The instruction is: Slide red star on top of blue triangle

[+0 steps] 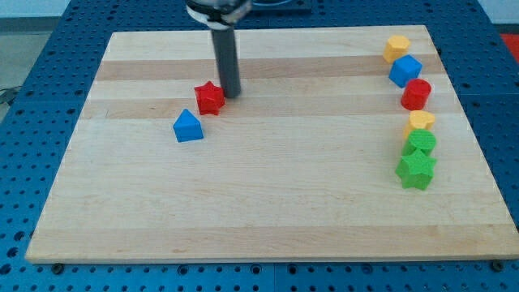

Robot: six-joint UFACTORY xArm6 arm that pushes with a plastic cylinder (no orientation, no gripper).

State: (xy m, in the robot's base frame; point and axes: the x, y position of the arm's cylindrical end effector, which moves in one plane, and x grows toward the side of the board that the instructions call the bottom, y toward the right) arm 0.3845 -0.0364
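Our tip (232, 94) touches the red star (210, 98) – light, rigid, slippery – near the blue triangle (188, 126); no gripper fitted, nothing held.

**One raised camera, looking down the board**

A single view covered the scene. It looked from above and beyond the view's bottom edge, tilted downward across the wooden board (268, 211), whose far edge appeared narrower than its near edge. It stood far enough back to take in all four edges and a margin of blue perforated table (495, 122) around them. The rod entered from the view's top, its upper part cropped. No second view existed to overlap with it.
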